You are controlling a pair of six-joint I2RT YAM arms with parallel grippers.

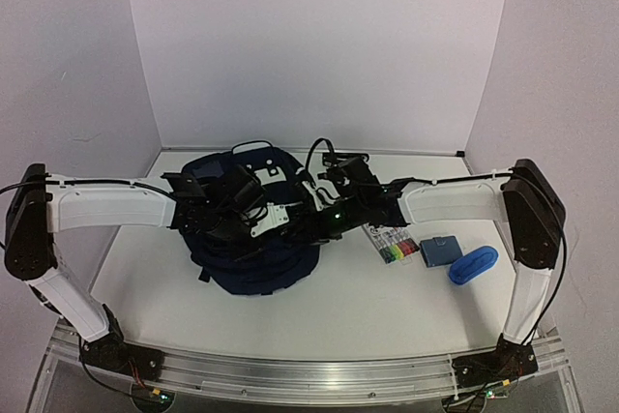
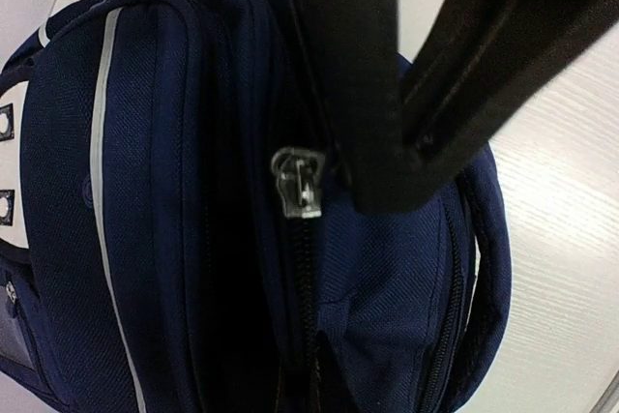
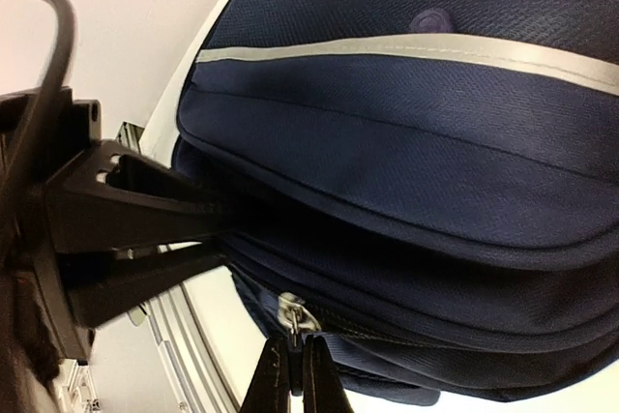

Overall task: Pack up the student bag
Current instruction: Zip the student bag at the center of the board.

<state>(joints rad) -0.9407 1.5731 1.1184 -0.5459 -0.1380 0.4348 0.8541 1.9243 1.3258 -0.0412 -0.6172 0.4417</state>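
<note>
Running along the near edge, a ribbed aluminium rail (image 1: 319, 369) carries the bases of both arms, and beyond it lies the white tabletop (image 1: 387, 311). On its right part sit a bright blue oblong plastic case (image 1: 473, 264), a small blue pouch (image 1: 440, 250) just beside it, and a clear packet of coloured marker pens (image 1: 395, 248) next to that.

On the left part of the tabletop stands the student bag (image 1: 261, 263), a large navy-blue fabric backpack with thin pale stripes. Both white arms reach in over it, one from either side.

The right claw (image 3: 293, 363) is closed, its black tips pinched on the hanging tab of a silver metal zipper slider (image 3: 290, 313) at the bag's edge. The left claw (image 2: 387, 195) is closed too, its tips pressed together against the navy fabric just beside a silver zipper head (image 2: 298, 181). Whether it pinches any cloth I cannot tell, nor whether this is the same zipper. Behind the bag rise plain white walls (image 1: 319, 45).
</note>
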